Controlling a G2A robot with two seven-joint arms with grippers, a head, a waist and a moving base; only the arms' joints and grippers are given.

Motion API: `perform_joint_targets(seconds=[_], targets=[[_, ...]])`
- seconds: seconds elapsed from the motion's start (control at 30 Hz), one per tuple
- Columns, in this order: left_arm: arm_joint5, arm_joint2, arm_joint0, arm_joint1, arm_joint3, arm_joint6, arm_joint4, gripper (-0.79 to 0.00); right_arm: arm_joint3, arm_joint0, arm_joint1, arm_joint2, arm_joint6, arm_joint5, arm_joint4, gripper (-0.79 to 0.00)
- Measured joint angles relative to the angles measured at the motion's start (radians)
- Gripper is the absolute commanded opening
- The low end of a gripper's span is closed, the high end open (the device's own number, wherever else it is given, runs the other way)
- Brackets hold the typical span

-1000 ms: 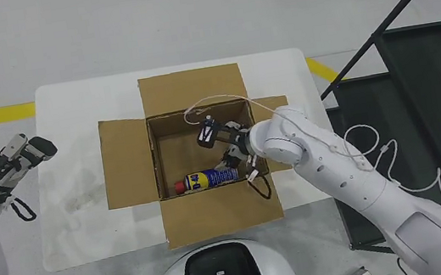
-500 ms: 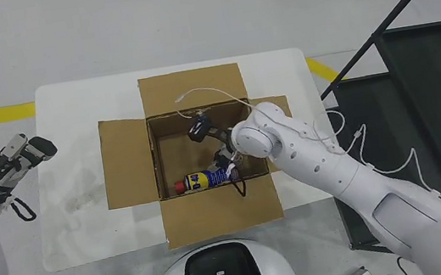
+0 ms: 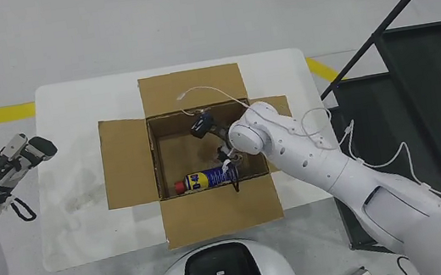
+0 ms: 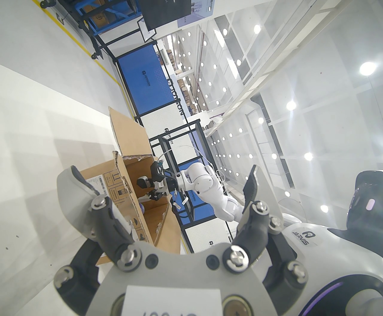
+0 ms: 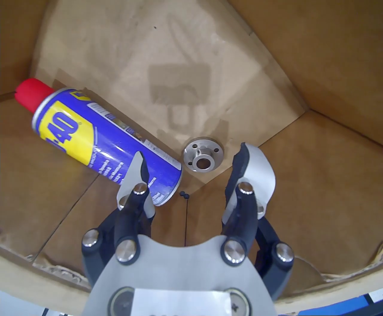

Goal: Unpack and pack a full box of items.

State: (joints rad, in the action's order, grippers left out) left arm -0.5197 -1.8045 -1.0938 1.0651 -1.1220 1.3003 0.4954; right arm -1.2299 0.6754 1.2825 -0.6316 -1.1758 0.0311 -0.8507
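White table (image 3: 75,142) under my cameras carries the cardboard box (image 3: 219,211) at its middle, flaps folded outward. On the box floor I see a blue and yellow spray can (image 5: 104,140) lying on its side, and a small metal flange (image 5: 203,157) just beside the can's base. My right gripper (image 5: 191,152) hangs inside the box above the flange, fingers spread, holding nothing. My left gripper (image 4: 163,172) sits well apart, off the table's left edge, fingers wide and empty.
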Motion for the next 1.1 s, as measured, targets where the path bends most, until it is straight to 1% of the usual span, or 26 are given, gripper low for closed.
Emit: perform_joint_targets(seconds=[0.03, 0.1, 0.13, 0.17, 0.23, 0.27, 0.3, 0.5, 0.57, 0.8, 0.9, 1.0, 1.03, 1.1], targets=[[0.000, 0.000, 0.000, 0.000, 0.000, 0.000, 0.000, 0.000, 0.011, -0.004, 0.004, 0.004, -0.001, -0.005, -0.004, -0.283], [0.000, 0.000, 0.000, 0.000, 0.000, 0.000, 0.000, 0.000, 0.031, -0.009, 0.009, 0.009, -0.003, -0.008, -0.006, -0.292], [0.000, 0.000, 0.000, 0.000, 0.000, 0.000, 0.000, 0.000, 0.043, -0.012, 0.013, 0.013, -0.007, -0.007, -0.008, -0.268], [0.000, 0.000, 0.000, 0.000, 0.000, 0.000, 0.000, 0.000, 0.052, -0.014, 0.016, 0.016, -0.009, -0.005, -0.007, -0.277], [0.000, 0.000, 0.000, 0.000, 0.000, 0.000, 0.000, 0.000, 0.074, -0.018, 0.023, 0.022, -0.011, -0.001, -0.005, -0.265], [0.000, 0.000, 0.000, 0.000, 0.000, 0.000, 0.000, 0.000, 0.082, -0.020, 0.026, 0.024, -0.010, -0.001, -0.004, -0.299], [0.000, 0.000, 0.000, 0.000, 0.000, 0.000, 0.000, 0.000, 0.094, -0.022, 0.029, 0.028, -0.010, 0.001, -0.005, -0.305], [0.000, 0.000, 0.000, 0.000, 0.000, 0.000, 0.000, 0.000, 0.134, -0.032, 0.046, 0.041, -0.013, 0.003, -0.009, -0.286], [0.000, 0.000, 0.000, 0.000, 0.000, 0.000, 0.000, 0.000, 0.146, -0.035, 0.051, 0.044, -0.017, 0.003, -0.013, -0.311], [0.000, 0.000, 0.000, 0.000, 0.000, 0.000, 0.000, 0.000, 0.192, -0.039, 0.066, 0.051, -0.020, 0.002, -0.023, -0.292], [0.000, 0.000, 0.000, 0.000, 0.000, 0.000, 0.000, 0.000, 0.212, -0.037, 0.070, 0.050, -0.016, 0.003, -0.025, -0.305], [0.000, 0.000, 0.000, 0.000, 0.000, 0.000, 0.000, 0.000, 0.230, -0.037, 0.075, 0.049, -0.014, 0.006, -0.027, -0.299], [0.000, 0.000, 0.000, 0.000, 0.000, 0.000, 0.000, 0.000, 0.238, -0.037, 0.076, 0.048, -0.011, 0.008, -0.028, -0.305], [0.000, 0.000, 0.000, 0.000, 0.000, 0.000, 0.000, 0.000, 0.251, -0.038, 0.080, 0.047, -0.009, 0.011, -0.028, -0.406]])
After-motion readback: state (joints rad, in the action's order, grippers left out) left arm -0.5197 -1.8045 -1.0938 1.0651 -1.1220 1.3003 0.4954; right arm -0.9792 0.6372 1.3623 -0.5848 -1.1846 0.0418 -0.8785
